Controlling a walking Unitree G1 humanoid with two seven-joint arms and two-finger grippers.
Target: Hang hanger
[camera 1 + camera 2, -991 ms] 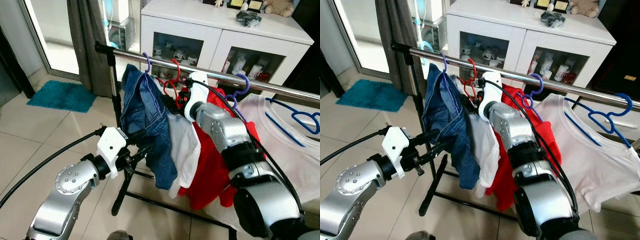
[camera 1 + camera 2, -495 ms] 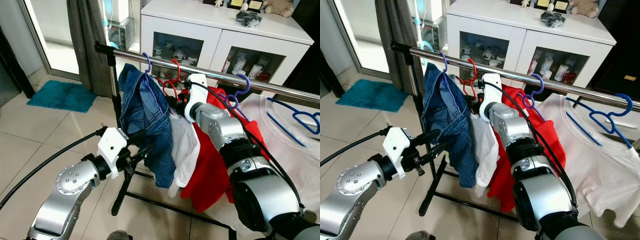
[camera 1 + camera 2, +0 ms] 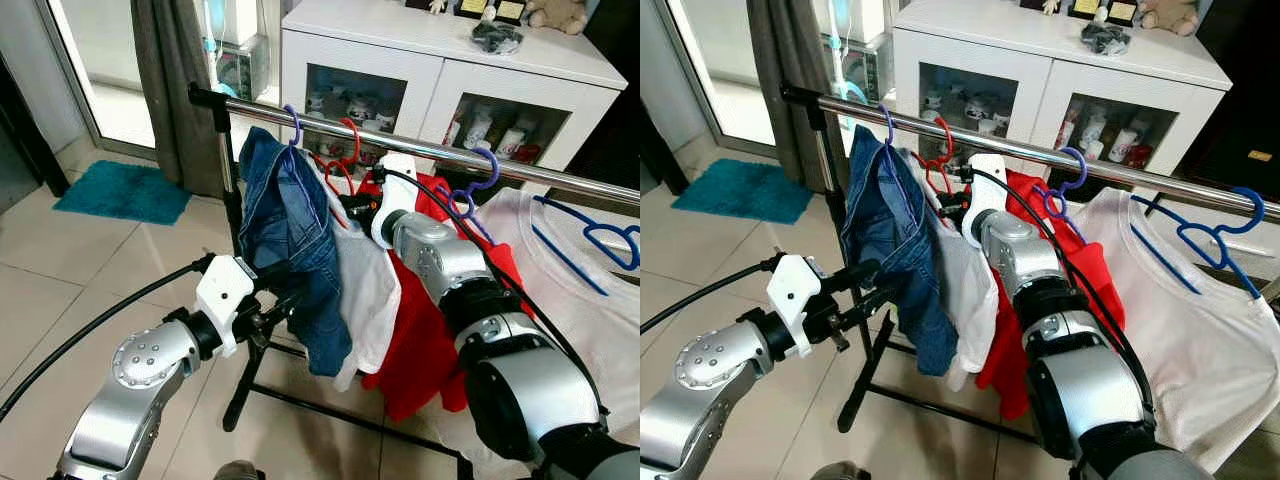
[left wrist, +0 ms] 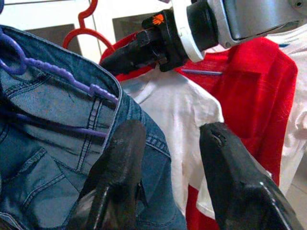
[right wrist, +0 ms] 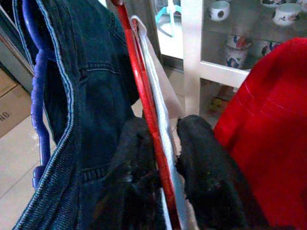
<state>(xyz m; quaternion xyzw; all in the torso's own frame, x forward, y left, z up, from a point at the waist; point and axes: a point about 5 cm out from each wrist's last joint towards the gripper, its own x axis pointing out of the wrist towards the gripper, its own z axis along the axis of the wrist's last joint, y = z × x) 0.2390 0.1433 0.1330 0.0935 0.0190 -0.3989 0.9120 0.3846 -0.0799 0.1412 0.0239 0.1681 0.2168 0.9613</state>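
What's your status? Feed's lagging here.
Right gripper open around red hanger, hook over rail. Left gripper open beside jeans. Nothing blocking.

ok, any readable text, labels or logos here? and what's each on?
"NO": tail of a word cut by the frame edge, on the cardboard box.
Orange mark on the right gripper housing, left wrist view: too blurred to read.
Yellow label on the dark cabinet: too small.

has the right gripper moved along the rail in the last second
Yes, slightly. The right gripper, open around the red hanger, has shifted toward the purple hanger on the rail, away from the jeans.
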